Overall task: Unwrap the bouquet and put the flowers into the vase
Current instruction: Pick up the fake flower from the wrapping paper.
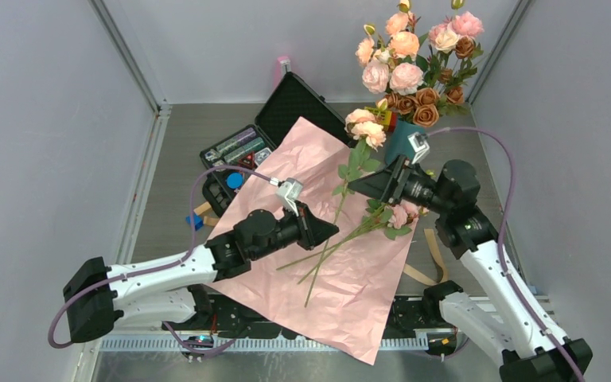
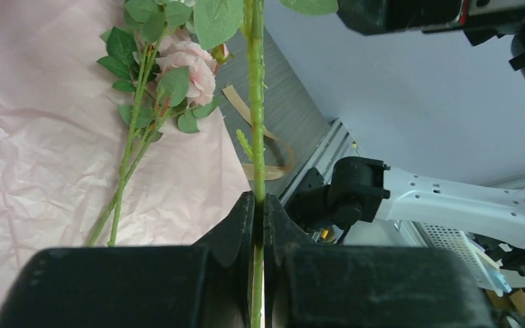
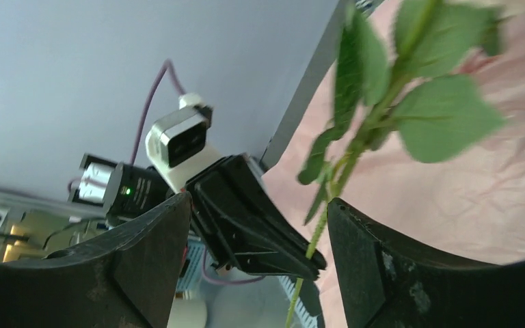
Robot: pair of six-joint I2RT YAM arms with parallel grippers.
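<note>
Clamping one rose stem (image 2: 257, 130), left claw (image 2: 260, 205) hangs above pink paper (image 2: 41, 178).

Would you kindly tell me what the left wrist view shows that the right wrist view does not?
Only the left wrist view: loose pink roses with green leaves lying on the crinkled pink paper, a tan ribbon strip, and the right arm's white link. Only the right wrist view: the right gripper open either side of the thin green stem, and the white-cased camera on the left wrist. Both: the left gripper shut on that stem, and the paper.
</note>
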